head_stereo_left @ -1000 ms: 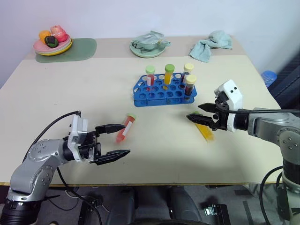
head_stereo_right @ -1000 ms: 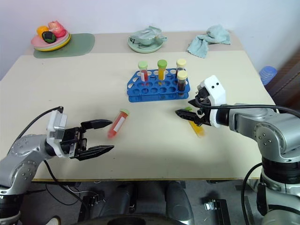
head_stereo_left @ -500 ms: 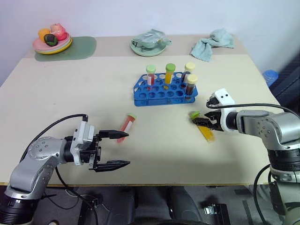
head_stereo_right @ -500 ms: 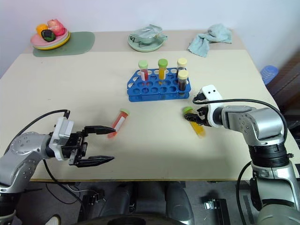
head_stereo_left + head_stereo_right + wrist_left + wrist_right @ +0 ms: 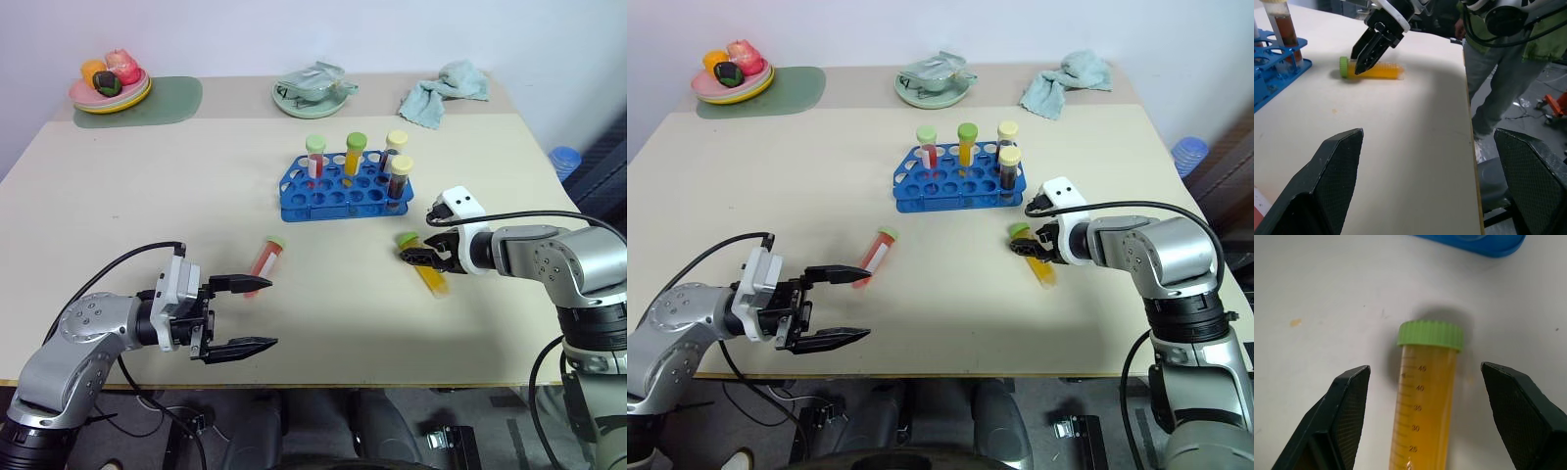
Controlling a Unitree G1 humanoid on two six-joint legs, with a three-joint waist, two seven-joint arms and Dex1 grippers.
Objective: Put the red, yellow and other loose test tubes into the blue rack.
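Observation:
The blue rack (image 5: 343,191) stands mid-table with several capped tubes upright in it. A red tube (image 5: 265,260) with a green cap lies on the table to the rack's front left. My left gripper (image 5: 265,311) hovers open just in front of it, holding nothing. The yellow tube (image 5: 1425,401) with its green cap (image 5: 407,239) lies to the rack's front right. My right gripper (image 5: 416,256) is open and low over that tube's cap end, one finger (image 5: 1347,411) on each side, not touching it.
At the back stand a plate of fruit (image 5: 110,93) on a green mat (image 5: 162,101), a green dish (image 5: 313,93) and a teal cloth (image 5: 443,90). A person (image 5: 1493,73) stands beyond the table's right edge.
My right gripper came down and forward from above the table to straddle the yellow tube's cap end. The left gripper stayed open in about the same place.

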